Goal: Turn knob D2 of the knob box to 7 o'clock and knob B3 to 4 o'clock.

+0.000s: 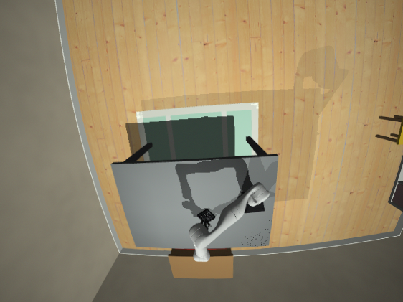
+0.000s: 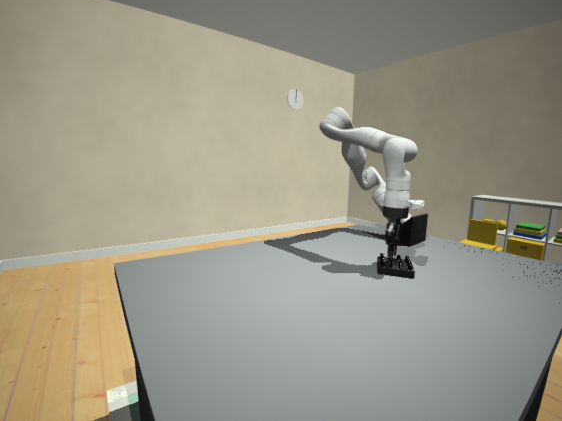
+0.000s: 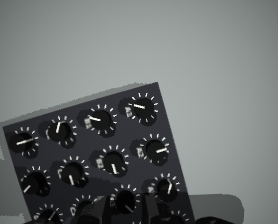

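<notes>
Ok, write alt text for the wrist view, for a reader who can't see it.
Close overhead view of a black knob box, tilted in frame, on a grey table; its round knobs each carry a white line and a ring of white marks. The gripper pokes in at the bottom edge, narrowly set fingers either side of one knob.

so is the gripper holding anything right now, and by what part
Nothing is held. The gripper hangs partly open over the knob box, its fingers apart on either side of one knob without gripping it.

Home room, wood floor [image 2: 50,311], wall clock [image 2: 295,99]
</notes>
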